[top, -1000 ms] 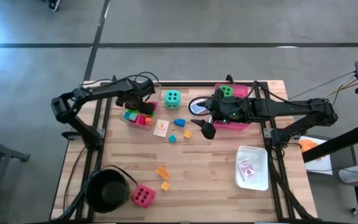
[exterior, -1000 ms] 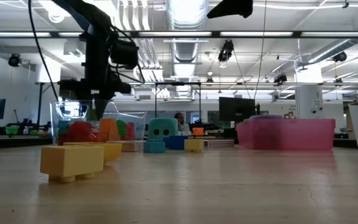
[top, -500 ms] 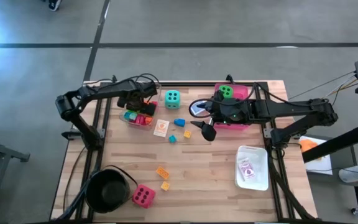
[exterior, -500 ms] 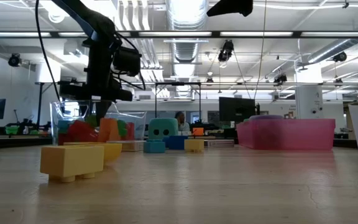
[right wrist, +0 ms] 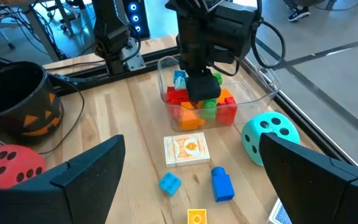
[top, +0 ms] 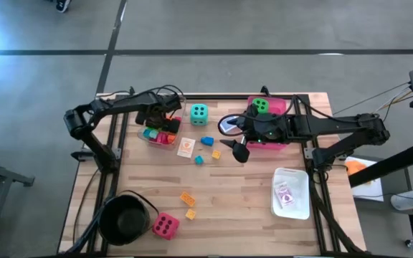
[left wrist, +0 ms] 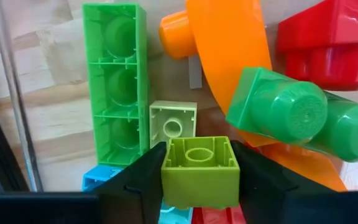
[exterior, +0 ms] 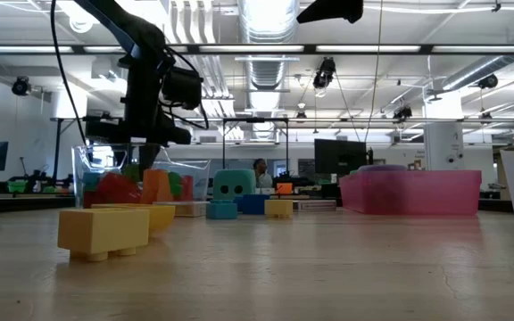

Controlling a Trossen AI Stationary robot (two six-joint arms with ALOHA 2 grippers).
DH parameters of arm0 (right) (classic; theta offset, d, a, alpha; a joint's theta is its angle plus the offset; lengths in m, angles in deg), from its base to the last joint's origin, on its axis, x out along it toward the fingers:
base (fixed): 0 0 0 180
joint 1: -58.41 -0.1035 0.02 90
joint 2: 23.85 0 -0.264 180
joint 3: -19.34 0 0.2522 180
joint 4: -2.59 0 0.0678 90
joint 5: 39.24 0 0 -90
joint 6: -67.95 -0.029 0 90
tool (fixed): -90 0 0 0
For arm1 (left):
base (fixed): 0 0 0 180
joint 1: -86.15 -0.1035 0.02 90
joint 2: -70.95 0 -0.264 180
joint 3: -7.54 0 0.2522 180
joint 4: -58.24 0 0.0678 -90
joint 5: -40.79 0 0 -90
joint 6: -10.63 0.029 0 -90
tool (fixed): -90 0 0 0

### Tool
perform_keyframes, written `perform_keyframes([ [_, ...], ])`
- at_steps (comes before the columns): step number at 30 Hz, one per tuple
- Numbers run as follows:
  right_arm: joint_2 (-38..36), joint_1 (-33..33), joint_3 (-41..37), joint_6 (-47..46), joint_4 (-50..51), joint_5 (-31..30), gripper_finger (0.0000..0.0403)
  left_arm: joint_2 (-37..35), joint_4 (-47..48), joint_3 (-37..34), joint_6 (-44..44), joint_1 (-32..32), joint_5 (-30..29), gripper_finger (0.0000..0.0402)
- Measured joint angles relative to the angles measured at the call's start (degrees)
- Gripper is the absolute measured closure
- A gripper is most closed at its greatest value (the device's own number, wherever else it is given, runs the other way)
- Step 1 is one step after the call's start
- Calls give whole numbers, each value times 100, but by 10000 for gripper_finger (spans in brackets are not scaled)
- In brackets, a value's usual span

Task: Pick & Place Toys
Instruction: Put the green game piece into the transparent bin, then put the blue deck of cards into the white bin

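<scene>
My left gripper (left wrist: pixel 201 186) points down into the clear tray (top: pixel 151 138) of plastic blocks at the far left and is shut on a lime-green block (left wrist: pixel 201 163). My right gripper (right wrist: pixel 191 180) hangs open above the table's middle (top: pixel 234 137), with nothing between its fingers. A teal die (top: pixel 198 113) sits on the table beside the clear tray. A green die (top: pixel 262 105) lies in the pink tray (top: pixel 282 105). A pink-red die (top: pixel 165 226) sits near the front edge. A picture card (top: pixel 186 147) and small loose blocks (top: pixel 207 140) lie mid-table. My left gripper pinches the lime-green block by two opposite side walls (left wrist: pixel 166 171) between its two fingers, coming from above and pointing down. The block's hollow underside faces up. It sits level over the other blocks in the tray; whether it rests on them I cannot tell.
A round black pot (top: pixel 124 218) stands at the near left corner beside the pink-red die. A white tray (top: pixel 291 192) with a card in it lies at the right. Two yellow-orange blocks (top: pixel 187 201) lie toward the front; bare wood stretches between them and the white tray.
My left gripper has sunk a little into the clear tray with the lime-green block between its fingers, then kept still.
</scene>
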Motion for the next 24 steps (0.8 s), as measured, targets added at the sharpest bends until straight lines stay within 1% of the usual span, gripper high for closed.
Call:
perform_keyframes([
  [5,0,0,0,2,1,0,38,0,30,3,24,0,83,189],
  [13,2,0,0,-10,1,0,38,0,35,7,176,0,88,141],
  [19,2,0,0,-4,2,0,38,-30,43,7,196,0,104,115],
  [24,2,1,0,7,4,0,38,-311,74,20,236,5,161,109],
])
